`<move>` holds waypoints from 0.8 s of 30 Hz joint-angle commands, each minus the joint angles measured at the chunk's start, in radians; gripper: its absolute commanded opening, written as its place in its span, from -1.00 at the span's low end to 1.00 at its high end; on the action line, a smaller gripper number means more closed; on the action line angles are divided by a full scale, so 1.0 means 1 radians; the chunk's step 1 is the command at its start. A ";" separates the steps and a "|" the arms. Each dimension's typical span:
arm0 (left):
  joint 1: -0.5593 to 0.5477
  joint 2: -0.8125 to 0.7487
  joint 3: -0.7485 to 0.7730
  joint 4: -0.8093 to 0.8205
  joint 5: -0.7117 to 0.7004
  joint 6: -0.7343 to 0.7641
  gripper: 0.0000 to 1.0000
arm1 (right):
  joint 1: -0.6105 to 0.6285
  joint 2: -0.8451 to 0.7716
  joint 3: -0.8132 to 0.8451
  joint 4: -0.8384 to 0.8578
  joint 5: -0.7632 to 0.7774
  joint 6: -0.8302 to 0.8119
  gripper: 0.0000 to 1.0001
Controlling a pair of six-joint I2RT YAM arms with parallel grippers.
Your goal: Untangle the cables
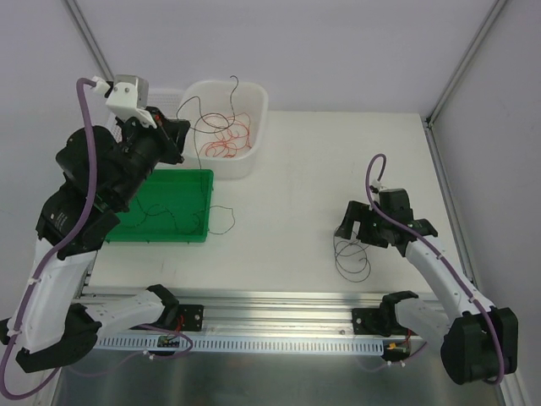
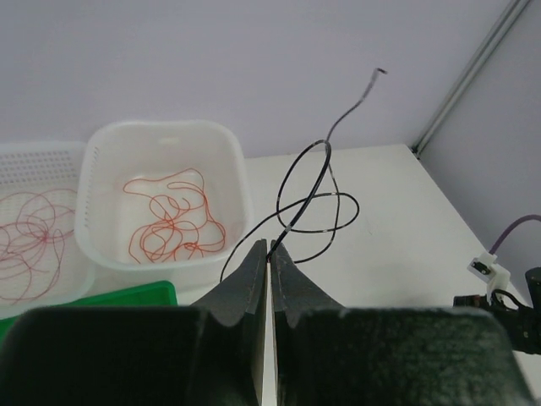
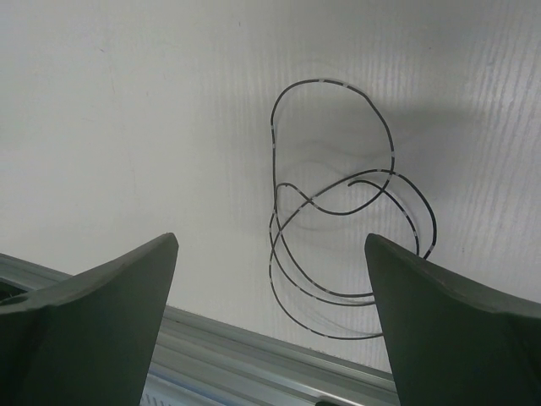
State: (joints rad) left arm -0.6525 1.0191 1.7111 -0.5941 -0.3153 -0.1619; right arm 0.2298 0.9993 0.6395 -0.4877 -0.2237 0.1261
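- Fingers of the left gripper [image 2: 270, 254] are pressed together and pinch one black cable [image 2: 292, 228].
- From the pinch this cable rises in two open loops, and its free tip stands up in the air, toward the far wall.
- In the top view the left gripper sits raised above the far edge of the green tray [image 1: 161, 238], just left of the white tub [image 1: 255, 156].
- Red and orange cables [image 1: 228, 135] curl in a loose tangle on the floor of the white tub, at the far side of the table [image 1: 338, 161].
- A white perforated basket [image 2: 51, 152] stands just left of the tub; it holds more thin red loops [image 2: 30, 228].
- Several thin black cables [image 1: 169, 216] lie on the green tray, and one of them trails over its right rim onto the table.
- The right gripper [image 3: 270, 241] is released, with its two fingers spread wide.
- A black coil [image 3: 334, 213] lies flat on the table in a few overlapping loops, apart from the other cables, on the near right.
- In the wrist view the coil shows in the gap between the spread fingers, a little to the right, and no finger touches it.
- An aluminium rail [image 1: 279, 313] runs along the near edge of the table, just near of the coil.
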 commanded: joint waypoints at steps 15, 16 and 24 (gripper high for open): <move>0.247 0.016 -0.108 0.042 -0.317 0.179 -1.00 | 0.020 -0.050 0.023 -0.052 -0.022 -0.039 0.99; 0.298 0.016 -0.125 0.046 -0.302 0.170 -1.00 | 0.019 -0.054 0.020 -0.055 -0.020 -0.040 0.99; 0.379 0.024 -0.032 0.059 -0.245 0.177 -1.00 | 0.022 -0.088 0.009 -0.080 -0.005 -0.045 0.99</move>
State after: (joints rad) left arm -0.2867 1.0588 1.5887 -0.5865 -0.5758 0.0044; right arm 0.2432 0.9291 0.6415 -0.5426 -0.2245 0.0956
